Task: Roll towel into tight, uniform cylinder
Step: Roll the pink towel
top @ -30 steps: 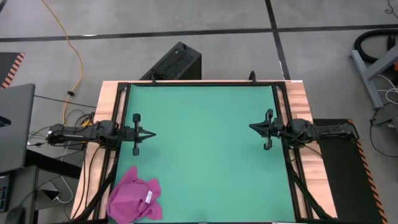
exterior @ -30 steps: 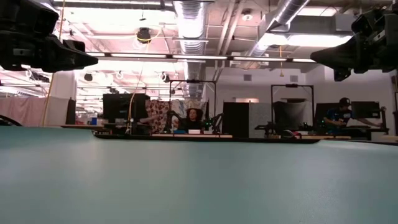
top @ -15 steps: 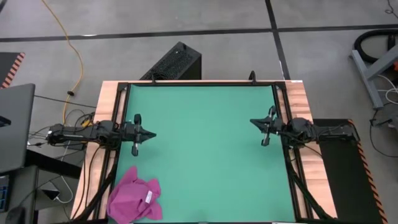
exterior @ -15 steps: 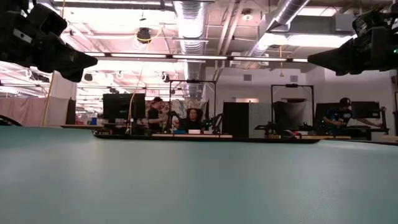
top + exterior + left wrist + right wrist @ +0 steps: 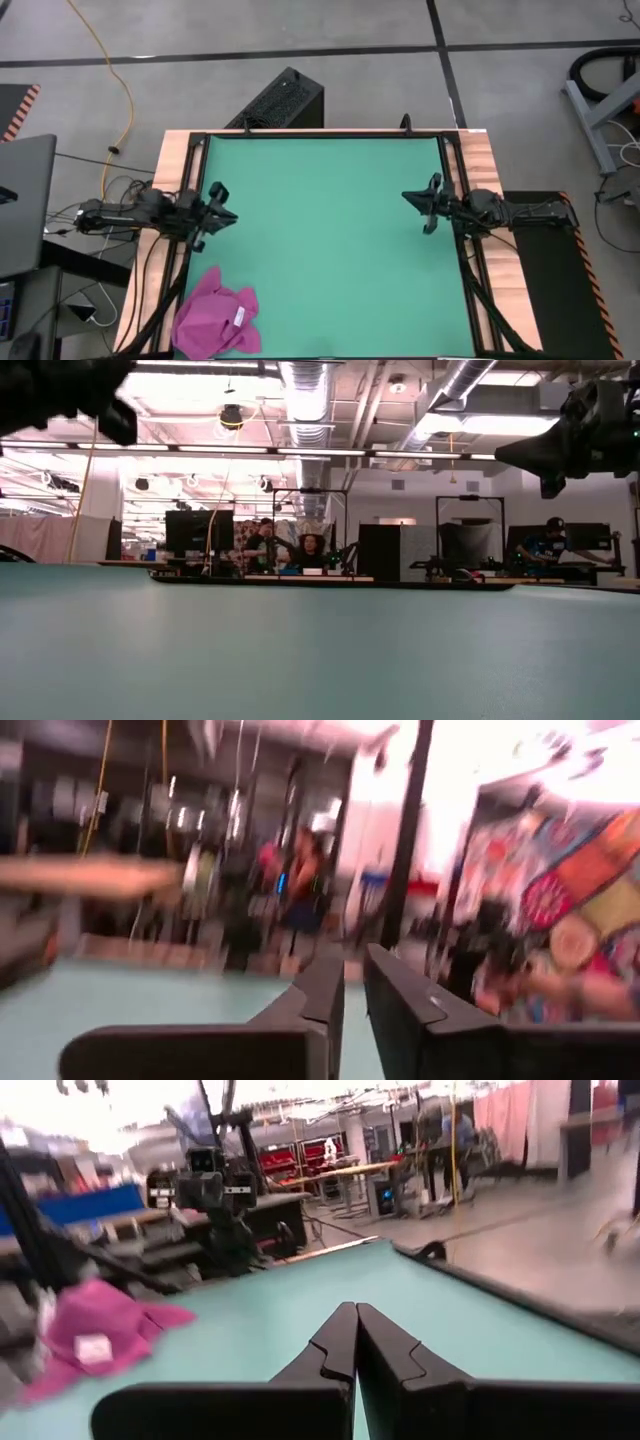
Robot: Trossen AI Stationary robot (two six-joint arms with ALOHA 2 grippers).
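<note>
The magenta-pink towel (image 5: 217, 323) lies crumpled in a loose heap at the near left corner of the green mat (image 5: 330, 250). Its white tag (image 5: 240, 317) faces up, and its left part lies over the mat's edge. It also shows in the right wrist view (image 5: 95, 1335). My left gripper (image 5: 233, 212) is slightly open and empty above the mat's left edge, farther from the near edge than the towel. My right gripper (image 5: 405, 196) is shut and empty above the mat's right edge. Both are raised off the mat in the low view.
A wooden border and black rails (image 5: 190, 170) frame the mat. A black box (image 5: 282, 98) stands on the floor beyond the far edge. People sit at desks (image 5: 300, 552) in the room behind the table.
My left gripper has drawn back toward the table's left edge and turned about its own axis, rising toward the top of the low view. My right gripper has turned a little in place. The towel has not moved.
</note>
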